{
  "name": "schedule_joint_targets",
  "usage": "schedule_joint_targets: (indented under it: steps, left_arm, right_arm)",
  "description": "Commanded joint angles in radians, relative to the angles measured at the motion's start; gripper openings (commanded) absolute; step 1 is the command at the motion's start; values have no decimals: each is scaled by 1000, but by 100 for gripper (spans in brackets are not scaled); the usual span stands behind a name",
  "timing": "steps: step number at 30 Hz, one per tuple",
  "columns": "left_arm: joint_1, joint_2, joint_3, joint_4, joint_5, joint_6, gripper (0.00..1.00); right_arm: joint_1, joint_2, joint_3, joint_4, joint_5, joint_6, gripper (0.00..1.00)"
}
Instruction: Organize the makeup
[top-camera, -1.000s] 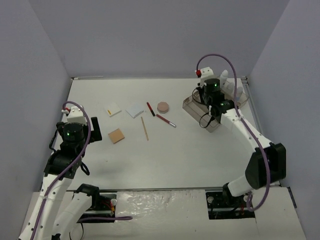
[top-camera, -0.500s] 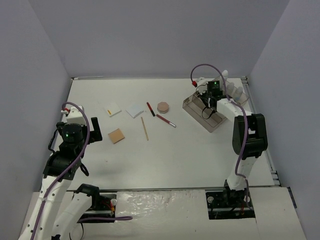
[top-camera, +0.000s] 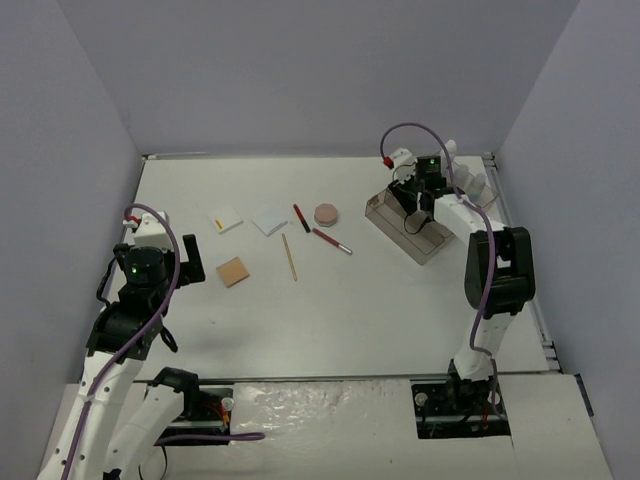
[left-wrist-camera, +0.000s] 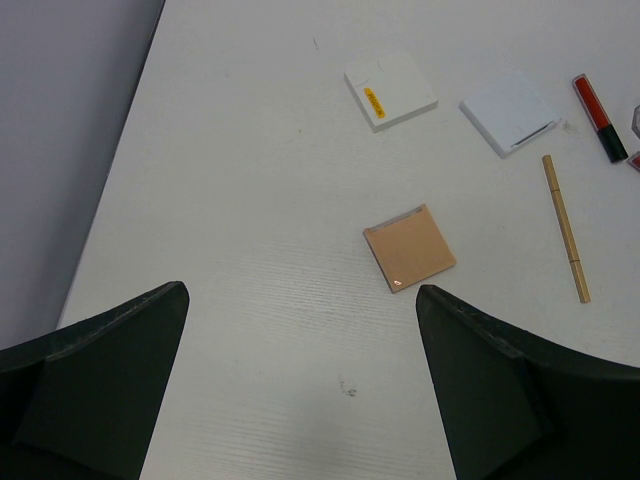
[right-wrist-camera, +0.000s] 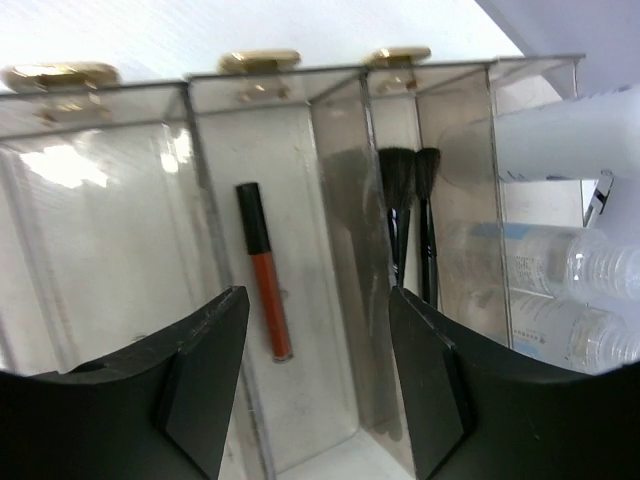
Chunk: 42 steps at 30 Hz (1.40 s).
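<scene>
Right pincer (right-wrist-camera: 318, 300) hangs half open over the tray (right-wrist-camera: 200, 150), nothing between its fingers. Red tube (right-wrist-camera: 265, 285) lies flat in the compartment straight below and ahead of the gap, touching neither finger. Brushes (right-wrist-camera: 398, 215) stand one compartment to the pincer's right; bottles (right-wrist-camera: 590, 270) lie further right, beyond the last divider.

Left pincer (left-wrist-camera: 302, 295) is spread and also empty, above the table (left-wrist-camera: 250, 200). Tan pad (left-wrist-camera: 409, 247) lies ahead, nearer the right finger. White pad (left-wrist-camera: 390, 90) and pale-blue pad (left-wrist-camera: 510, 112) sit further ahead; wooden pencil (left-wrist-camera: 566, 228) ahead and right. Pink compact (top-camera: 327, 214) lies between the two arms.

Judgement: the tube looks placed, so the step is clearing the tray. Lift straight up first; the thin dividers run close beside both fingers, and a sideways drift could nudge the tray or the brushes.

Room: the left pincer has bare table beneath and to its left, up to the side wall (left-wrist-camera: 60, 120). The tan pad lies flat with low edges, so a grip needs the fingers down at the surface, squared to two opposite sides.
</scene>
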Motion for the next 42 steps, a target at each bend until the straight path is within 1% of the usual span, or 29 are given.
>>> schedule_joint_targets:
  steps: [1,4,7,9,11,14,17,25,30,31,34,35,36,37,38,42]
  left_arm:
    - [7,10,19,60,-11,-6,97]
    - [7,10,16,60,-13,-6,97]
    - [7,15,16,58,-13,-6,97]
    - [7,17,17,59,-13,-6,97]
    - [7,18,16,57,-15,-5,97]
    - [7,19,15,57,-18,-5,97]
    - [7,22,15,55,-22,-5,97]
    - [7,22,15,54,-36,-5,97]
    - [7,24,15,54,-40,-5,97]
    - [7,24,15,54,-41,-5,97]
    - [7,25,15,54,-41,-6,97]
    - [7,25,14,54,-41,-5,97]
    - [7,25,13,54,-42,-5,97]
    - [7,25,13,54,-42,-5,97]
    - [7,26,13,54,-42,-5,97]
    - [7,29,15,51,-46,-4,97]
  right_arm:
    - [103,-131,62,41,-41,104,55]
    - [171,-159,52,30,-138,212,56]
    - [226,-146,10,36,-225,324,59]
    - [283,-128,-24,52,-224,396,61]
    - [321,-110,-66,90,-216,429,62]
    - [373,-69,-92,132,-208,461,62]
    - [413,-23,-82,138,-200,465,62]
    - [421,83,-72,181,-184,477,61]
    - [421,93,-101,207,-186,484,57]
    - [421,93,-108,208,-187,485,55]
    - [426,84,-132,209,-204,484,39]
    - [428,74,-140,209,-205,483,30]
    - [432,64,-149,209,-206,482,13]
    - [433,53,-159,207,-212,482,6]
    - [433,41,-168,205,-219,482,0]
    - [434,-63,-181,166,-209,458,0]
